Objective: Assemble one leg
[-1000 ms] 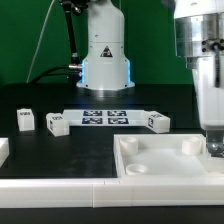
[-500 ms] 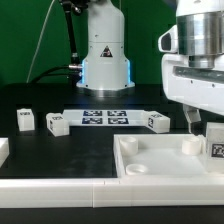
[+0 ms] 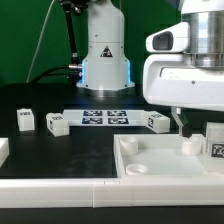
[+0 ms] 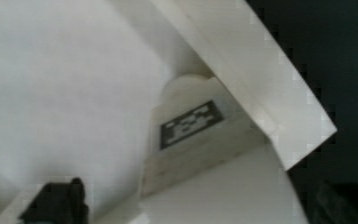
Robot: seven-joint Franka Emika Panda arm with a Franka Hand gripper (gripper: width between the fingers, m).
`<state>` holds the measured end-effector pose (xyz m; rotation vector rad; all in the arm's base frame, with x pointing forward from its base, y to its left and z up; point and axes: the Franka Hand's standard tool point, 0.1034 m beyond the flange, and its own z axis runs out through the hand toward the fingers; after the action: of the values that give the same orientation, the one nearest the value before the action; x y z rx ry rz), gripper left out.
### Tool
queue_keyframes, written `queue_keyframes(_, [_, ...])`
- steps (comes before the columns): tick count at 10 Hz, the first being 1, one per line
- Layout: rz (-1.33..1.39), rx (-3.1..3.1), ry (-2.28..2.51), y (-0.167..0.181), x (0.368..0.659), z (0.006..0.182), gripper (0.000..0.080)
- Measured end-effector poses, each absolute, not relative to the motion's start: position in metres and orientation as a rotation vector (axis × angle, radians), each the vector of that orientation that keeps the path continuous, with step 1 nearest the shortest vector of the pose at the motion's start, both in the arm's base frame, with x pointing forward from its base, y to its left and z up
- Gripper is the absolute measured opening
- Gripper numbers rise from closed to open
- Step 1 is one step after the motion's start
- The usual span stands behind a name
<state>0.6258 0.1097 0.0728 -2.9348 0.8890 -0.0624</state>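
Claw (image 3: 184, 122) hangs open, empty; tagged leg (image 3: 216, 142) at right looks light, rigid; pinch its flat sides.

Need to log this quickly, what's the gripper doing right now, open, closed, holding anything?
Gripper: raised over the large white slab, nothing seen between its fingers; it is open. A tagged leg stands beside it.

- The black table (image 3: 60, 150) carries everything.
- The marker board (image 3: 103, 118) lies flat near the middle.
- Three small legs (image 3: 57, 123), (image 3: 25, 121), (image 3: 158, 122) stand around it.
- A large white slab (image 3: 165, 160) sits toward the exterior view's right.
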Motion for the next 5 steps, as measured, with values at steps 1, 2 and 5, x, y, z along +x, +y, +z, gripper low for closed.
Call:
queue_keyframes(1, [-0.069, -2.983, 0.734, 0.1087, 0.6259, 0.0727, 0.0649])
queue_keyframes(2, [-0.074, -3.015, 0.630, 0.1099, 0.6256, 0.0725, 0.0649])
queue_keyframes(5, [-0.091, -3.073, 0.386, 0.1148, 0.6257, 0.0726, 0.0649])
